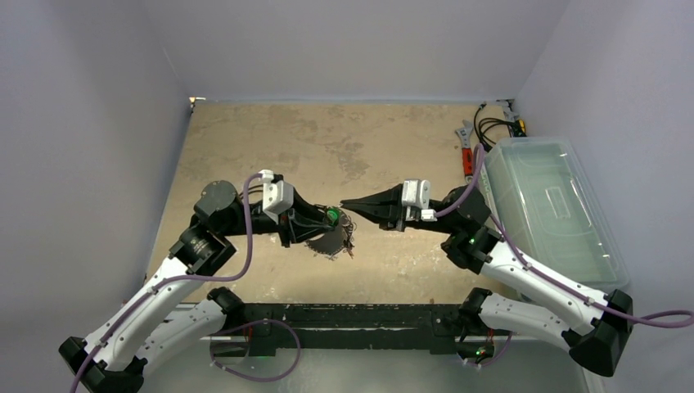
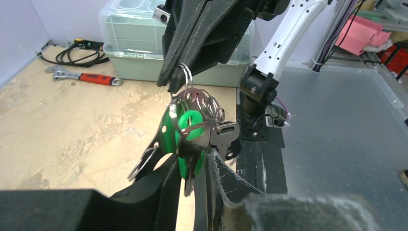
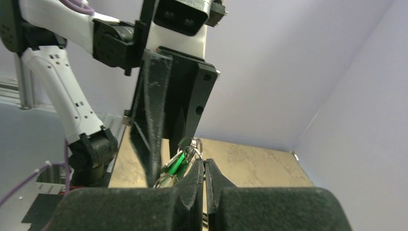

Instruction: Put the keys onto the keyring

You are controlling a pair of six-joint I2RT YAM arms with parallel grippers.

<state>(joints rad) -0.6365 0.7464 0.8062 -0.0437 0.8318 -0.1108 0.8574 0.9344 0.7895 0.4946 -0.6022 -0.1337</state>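
Several keys [image 2: 192, 132] hang in a bunch above the table, one with a green head [image 1: 331, 217] and a dark one [image 2: 226, 132] beside it. My left gripper [image 2: 191, 160] is slightly open around the green-headed key's blade. Thin silvery loops of the keyring [image 2: 185, 77] rise out of the bunch. My right gripper [image 2: 171, 84] comes from the right side, shut, pinching the top loop at its tips. In the right wrist view, the right gripper [image 3: 204, 161] meets the ring [image 3: 196, 144] beside the green key [image 3: 179, 163]. Both grippers [image 1: 327, 219] [image 1: 344, 204] meet at mid-table.
A clear lidded plastic bin [image 1: 556, 205] stands at the right edge. A red-handled wrench [image 1: 466, 151] and a black coiled cable [image 1: 495, 127] lie at the far right corner. Grey walls close in three sides of the tan table [image 1: 327, 139].
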